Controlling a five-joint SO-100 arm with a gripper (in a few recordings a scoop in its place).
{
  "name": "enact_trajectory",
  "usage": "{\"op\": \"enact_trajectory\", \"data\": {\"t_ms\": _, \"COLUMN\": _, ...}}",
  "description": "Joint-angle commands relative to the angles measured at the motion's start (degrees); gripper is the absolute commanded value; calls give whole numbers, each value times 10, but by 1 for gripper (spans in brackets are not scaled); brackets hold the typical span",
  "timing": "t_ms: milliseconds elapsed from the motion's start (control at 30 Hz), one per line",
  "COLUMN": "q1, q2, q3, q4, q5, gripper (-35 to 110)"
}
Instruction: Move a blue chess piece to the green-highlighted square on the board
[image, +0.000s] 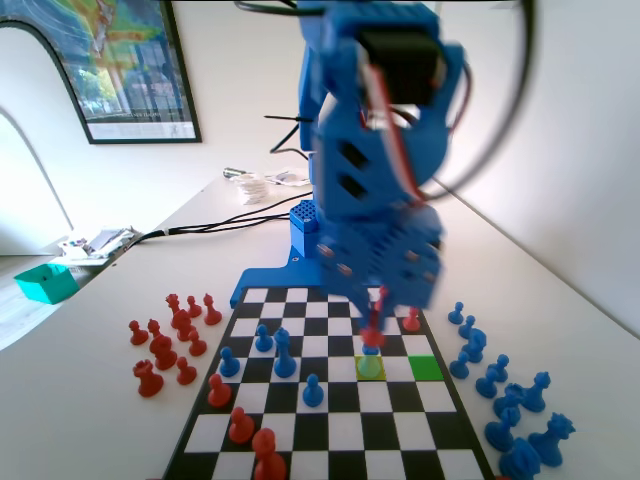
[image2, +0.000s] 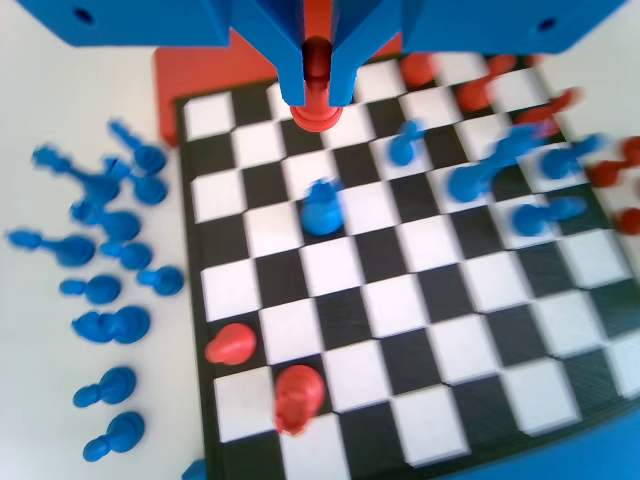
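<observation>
A blue chess piece (image: 371, 352) stands on the paler yellow-green square (image: 358, 369) in the fixed view, its base tinted by the highlight. The green-highlighted square (image: 425, 368) lies bare, two squares to that square's right. In the wrist view we see the same blue piece (image2: 320, 208) upright on a dark square, just near of the jaws.

Directly above the piece in the fixed view, the gripper (image: 375, 305) hangs low over the board (image: 330, 430), its jaws closed around a small red piece (image: 372, 330). The wrist view shows the gripper (image2: 316, 85) pinching that red piece (image2: 316, 108) by its head, with the base hanging free below the jaws.

In the fixed view, spare blue pieces (image: 500, 400) cluster on the table right of the board and spare red pieces (image: 165, 345) on the left.
</observation>
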Motion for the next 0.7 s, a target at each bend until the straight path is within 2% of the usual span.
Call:
{"op": "enact_trajectory", "data": {"t_ms": 0, "q1": 50, "q2": 88, "q3": -25, "q4": 42, "q5": -13, "gripper": 1}}
{"op": "enact_trajectory", "data": {"t_ms": 333, "q1": 200, "q2": 167, "q3": 40, "q4": 134, "q5": -72, "gripper": 1}}
{"op": "enact_trajectory", "data": {"t_ms": 667, "q1": 334, "q2": 114, "q3": 23, "q4": 134, "q5": -134, "gripper": 1}}
